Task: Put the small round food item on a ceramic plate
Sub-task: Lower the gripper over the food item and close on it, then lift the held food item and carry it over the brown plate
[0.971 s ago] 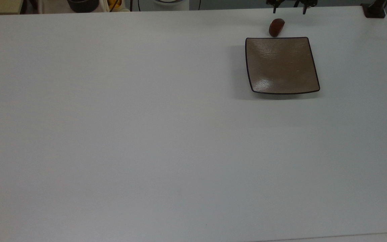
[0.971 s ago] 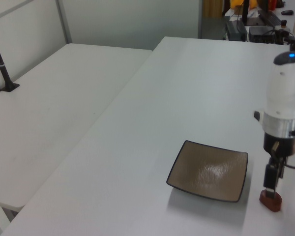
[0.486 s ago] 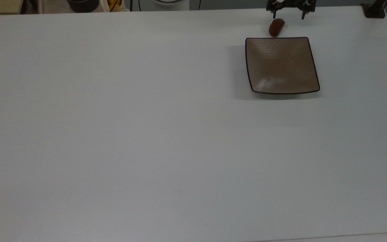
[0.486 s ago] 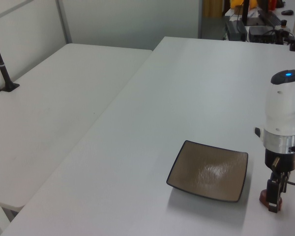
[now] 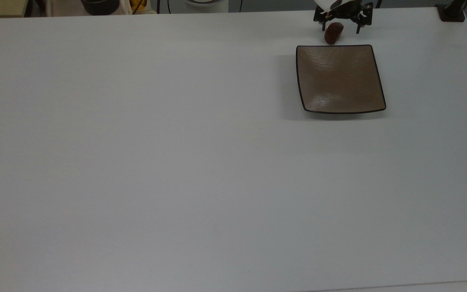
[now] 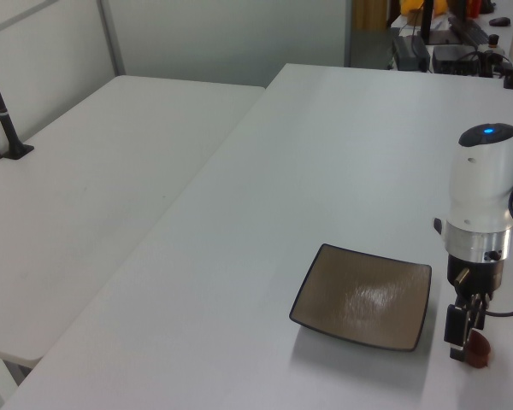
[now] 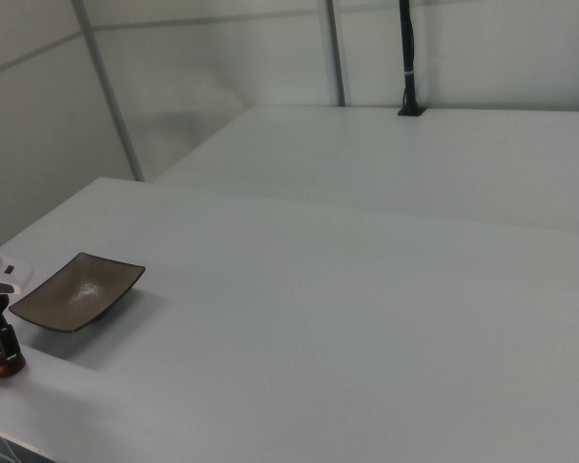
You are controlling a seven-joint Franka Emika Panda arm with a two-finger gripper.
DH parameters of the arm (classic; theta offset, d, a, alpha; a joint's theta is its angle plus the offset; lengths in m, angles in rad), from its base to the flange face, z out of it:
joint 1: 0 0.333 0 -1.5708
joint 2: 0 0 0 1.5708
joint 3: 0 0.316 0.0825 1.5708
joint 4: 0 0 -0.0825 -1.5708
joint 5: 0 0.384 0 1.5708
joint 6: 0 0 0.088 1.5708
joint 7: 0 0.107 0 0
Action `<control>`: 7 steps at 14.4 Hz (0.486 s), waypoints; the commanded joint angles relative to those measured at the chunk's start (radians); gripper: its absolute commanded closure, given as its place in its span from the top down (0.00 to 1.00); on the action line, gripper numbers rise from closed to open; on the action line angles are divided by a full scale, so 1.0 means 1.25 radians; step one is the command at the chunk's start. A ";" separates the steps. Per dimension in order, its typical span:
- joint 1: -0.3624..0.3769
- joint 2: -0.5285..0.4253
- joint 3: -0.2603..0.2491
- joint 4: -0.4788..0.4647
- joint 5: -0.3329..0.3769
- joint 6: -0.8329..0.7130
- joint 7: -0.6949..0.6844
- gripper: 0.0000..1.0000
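The gripper [image 5: 340, 27] is low over the small round food item [image 5: 333, 34], its jaws spread wide to either side of the lump and not yet pressing on it; the item rests on the white worktop [image 5: 176, 162], just beside the edge of the ceramic plate [image 5: 339, 79] that lies toward the top view's upper border, and close to the worktop's own edge on that side. In the left view the gripper [image 6: 463, 335] stands nearly upright with the item [image 6: 477, 351] at its tip, to the left view's right of the plate [image 6: 363, 296]; in the right view the gripper [image 7: 2, 344] and the item [image 7: 0, 366] appear at the right view's lower left, near the plate [image 7: 75, 290]. Probable hazards, judged from this arrangement: the lump is glossy, rounded and small, so jaws that close off its middle could squeeze it sideways and send it rolling, possibly off the nearby worktop edge. In the top view the lump sits nearer one fingertip than the other, so the near finger may push it before the far one arrives. A grasp taken too high would likely slip. During transfer, a carry that is too low could strike the plate's raised dark rim and shift the plate or knock the item loose.
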 commanded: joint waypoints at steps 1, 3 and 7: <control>0.022 0.023 -0.015 -0.025 -0.010 0.054 0.006 1.00; 0.018 0.039 -0.015 -0.025 -0.011 0.055 0.006 0.99; 0.017 0.043 -0.046 -0.024 -0.011 0.059 0.007 0.22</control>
